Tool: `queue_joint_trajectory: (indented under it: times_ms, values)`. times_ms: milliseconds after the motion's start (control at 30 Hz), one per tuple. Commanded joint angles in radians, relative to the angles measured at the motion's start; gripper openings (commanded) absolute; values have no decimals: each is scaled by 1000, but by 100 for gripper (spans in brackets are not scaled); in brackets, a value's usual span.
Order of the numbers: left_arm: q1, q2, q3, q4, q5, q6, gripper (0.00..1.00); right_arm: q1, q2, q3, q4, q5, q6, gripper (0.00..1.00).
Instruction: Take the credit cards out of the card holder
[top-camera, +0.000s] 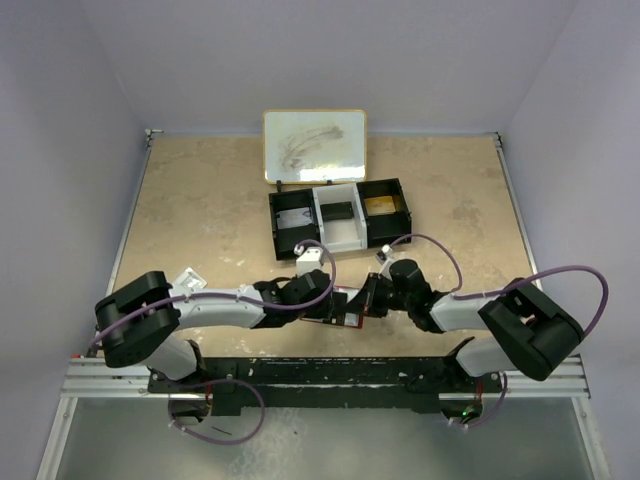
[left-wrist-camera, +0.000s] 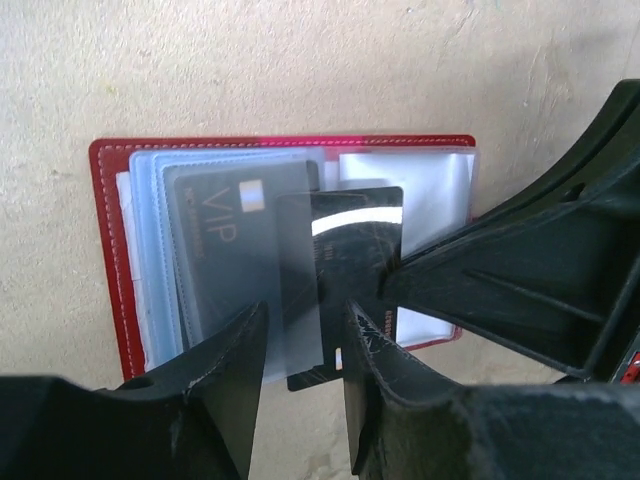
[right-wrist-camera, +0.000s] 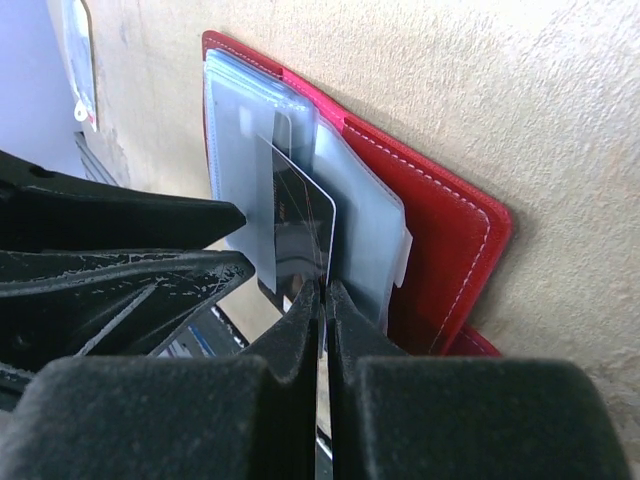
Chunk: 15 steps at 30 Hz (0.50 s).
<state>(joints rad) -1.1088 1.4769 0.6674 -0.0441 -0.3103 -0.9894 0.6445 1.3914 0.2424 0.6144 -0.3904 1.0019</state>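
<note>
The red card holder lies open and flat on the table, near its front edge. Both arms meet directly above it. Its clear sleeves face up, and a grey card with the letters VIP sits inside one of them.

A dark card sticks partly out of a sleeve, over the lower edge of the holder. The right gripper comes in from the right side with its fingers pressed together, and it pinches the edge of this dark card.

The left gripper is over the near edge of the holder with its fingers spread. The free end of the dark card shows in the gap between them, and they do not squeeze it.

A black tray stands further back on the table, well apart from the holder.
</note>
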Motion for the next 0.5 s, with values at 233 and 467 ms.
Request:
queue_joint_trajectory:
  times_ms: [233, 467]
  values:
    - [-19, 9, 42, -95, -94, 5, 27, -4, 2, -36, 96, 25, 50, 23]
    - [-19, 12, 34, -90, -90, 5, 25, -4, 58, -107, 324, 59, 80, 36]
